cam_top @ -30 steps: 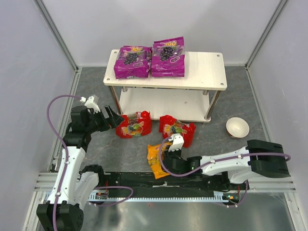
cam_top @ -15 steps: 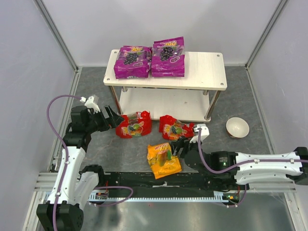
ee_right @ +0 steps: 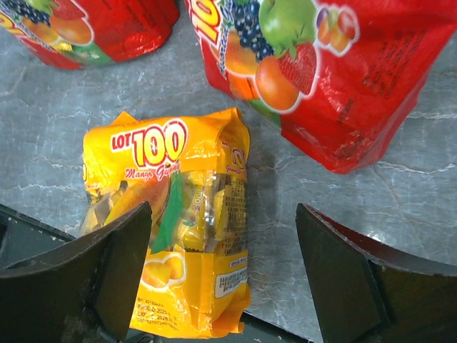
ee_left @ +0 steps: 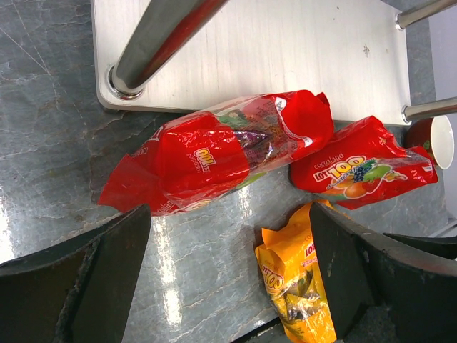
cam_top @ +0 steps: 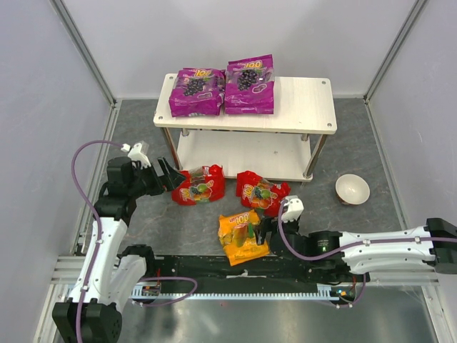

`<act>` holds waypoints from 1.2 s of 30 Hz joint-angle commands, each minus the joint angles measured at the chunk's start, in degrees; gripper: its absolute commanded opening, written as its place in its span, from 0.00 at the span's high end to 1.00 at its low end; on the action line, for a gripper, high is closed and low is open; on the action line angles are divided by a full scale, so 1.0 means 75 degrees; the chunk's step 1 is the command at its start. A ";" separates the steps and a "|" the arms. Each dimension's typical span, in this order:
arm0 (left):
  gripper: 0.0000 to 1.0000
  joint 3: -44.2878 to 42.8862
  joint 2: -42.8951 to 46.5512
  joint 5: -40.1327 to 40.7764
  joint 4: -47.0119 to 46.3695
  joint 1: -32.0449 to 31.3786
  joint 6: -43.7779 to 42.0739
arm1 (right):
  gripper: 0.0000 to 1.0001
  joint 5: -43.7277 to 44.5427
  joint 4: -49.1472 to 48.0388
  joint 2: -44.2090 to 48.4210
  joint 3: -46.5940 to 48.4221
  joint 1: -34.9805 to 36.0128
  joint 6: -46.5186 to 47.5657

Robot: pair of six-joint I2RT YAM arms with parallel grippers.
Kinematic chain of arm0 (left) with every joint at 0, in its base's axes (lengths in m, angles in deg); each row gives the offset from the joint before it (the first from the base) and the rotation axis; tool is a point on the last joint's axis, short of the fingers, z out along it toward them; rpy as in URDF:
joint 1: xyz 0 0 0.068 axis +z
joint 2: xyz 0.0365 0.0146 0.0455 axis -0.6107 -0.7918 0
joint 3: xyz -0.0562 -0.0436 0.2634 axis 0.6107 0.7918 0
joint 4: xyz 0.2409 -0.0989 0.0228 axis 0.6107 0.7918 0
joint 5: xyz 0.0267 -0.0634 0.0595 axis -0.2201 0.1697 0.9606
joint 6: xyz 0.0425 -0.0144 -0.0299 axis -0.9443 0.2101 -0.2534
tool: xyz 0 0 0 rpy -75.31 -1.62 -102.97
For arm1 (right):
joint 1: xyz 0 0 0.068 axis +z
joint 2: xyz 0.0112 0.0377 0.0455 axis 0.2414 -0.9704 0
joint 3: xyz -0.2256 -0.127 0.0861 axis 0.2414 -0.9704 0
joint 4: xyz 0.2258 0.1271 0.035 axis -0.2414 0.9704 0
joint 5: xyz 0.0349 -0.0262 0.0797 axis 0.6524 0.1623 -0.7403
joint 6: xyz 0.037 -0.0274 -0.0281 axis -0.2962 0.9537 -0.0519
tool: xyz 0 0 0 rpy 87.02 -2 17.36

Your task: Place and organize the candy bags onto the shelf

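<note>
Two purple candy bags (cam_top: 221, 89) lie side by side on the left of the shelf's (cam_top: 303, 107) top board. On the floor in front of the shelf lie two red bags (cam_top: 200, 184) (cam_top: 262, 191) and an orange-yellow bag (cam_top: 241, 237). My left gripper (cam_top: 170, 176) stands open just left of the left red bag (ee_left: 214, 153), nothing between its fingers (ee_left: 107, 279). My right gripper (ee_right: 224, 229) is open, low over the right half of the orange-yellow bag (ee_right: 171, 221). The right red bag (ee_right: 314, 71) lies just beyond it.
A small white bowl (cam_top: 352, 189) sits on the floor right of the shelf. The shelf's lower board (ee_left: 250, 50) and a metal post (ee_left: 153, 39) stand right behind the red bags. Grey walls close in both sides, and the arms' base rail (cam_top: 243, 275) runs along the near edge.
My right gripper has gone from shut to open, swung right off the orange-yellow bag and come back to its right edge. The bag now lies flat and uncovered. The left arm has not moved.
</note>
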 commanded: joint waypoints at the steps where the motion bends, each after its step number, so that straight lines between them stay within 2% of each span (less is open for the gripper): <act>1: 0.01 0.0029 0.0061 -0.0149 -0.0249 -0.0020 0.0029 | 0.11 -0.0329 -0.0974 -0.0210 -0.0273 -0.0067 -0.0079; 10: 0.01 0.0018 0.0038 -0.0149 -0.0237 -0.0020 0.0017 | 0.11 -0.1021 -0.1982 -0.0819 -0.0496 -0.0548 0.0214; 21: 0.01 0.0018 0.0073 -0.0137 -0.0248 -0.0031 0.0017 | 0.21 -0.1561 -0.2498 -0.1429 -0.0496 -0.0782 0.0296; 27: 0.01 0.0006 0.0049 -0.0125 -0.0249 -0.0020 0.0017 | 0.34 -0.1608 -0.2487 -0.1300 -0.0590 -0.0782 0.0296; 36: 0.01 0.0006 0.0037 -0.0137 -0.0249 -0.0020 0.0017 | 0.66 -0.1631 -0.2499 -0.1030 -0.0672 -0.0806 0.0378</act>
